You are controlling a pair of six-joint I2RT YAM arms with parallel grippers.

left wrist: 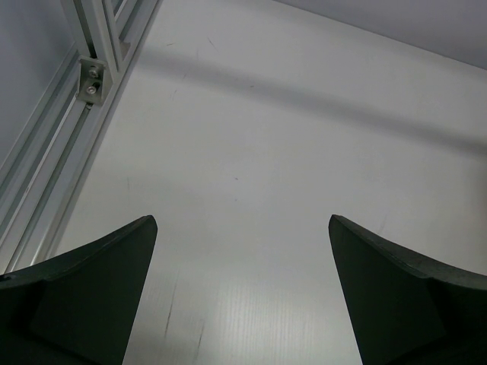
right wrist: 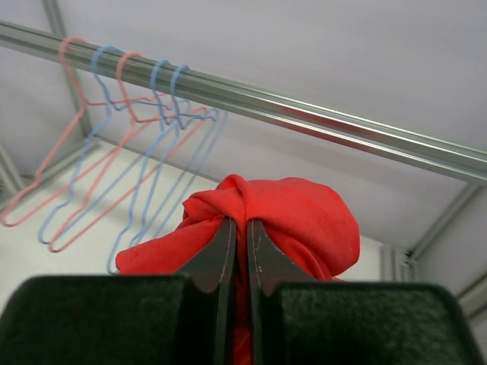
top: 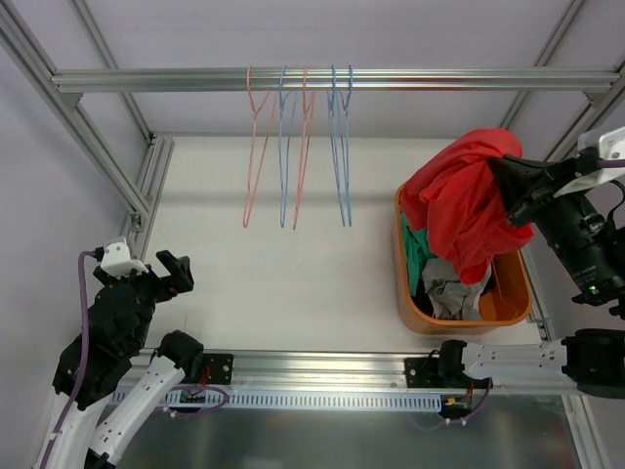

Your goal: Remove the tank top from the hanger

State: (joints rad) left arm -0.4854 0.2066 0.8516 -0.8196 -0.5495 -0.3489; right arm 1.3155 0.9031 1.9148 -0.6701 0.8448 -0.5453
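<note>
Right fingers (right wrist: 222,255) clamped tight on a bunched fold of the red tank top (right wrist: 289,213). Cloth hangs from them over the orange basket (top: 459,327), at 3 o'clock on the bench (top: 293,283). Tank top is off the hangers (top: 293,147). Five wire ones, pink and blue, hang on the rail (top: 146,80) at 12 o'clock. Left fingers (left wrist: 91,296) spread wide, holding nothing, at 8 o'clock.

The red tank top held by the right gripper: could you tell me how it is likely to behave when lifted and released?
Probably floppy: the red tank top bunches and droops from the right gripper, pinched at one fold. Likely light, since that small pinch seems to carry most of it. Released, it would probably slump into the orange basket below.
</note>
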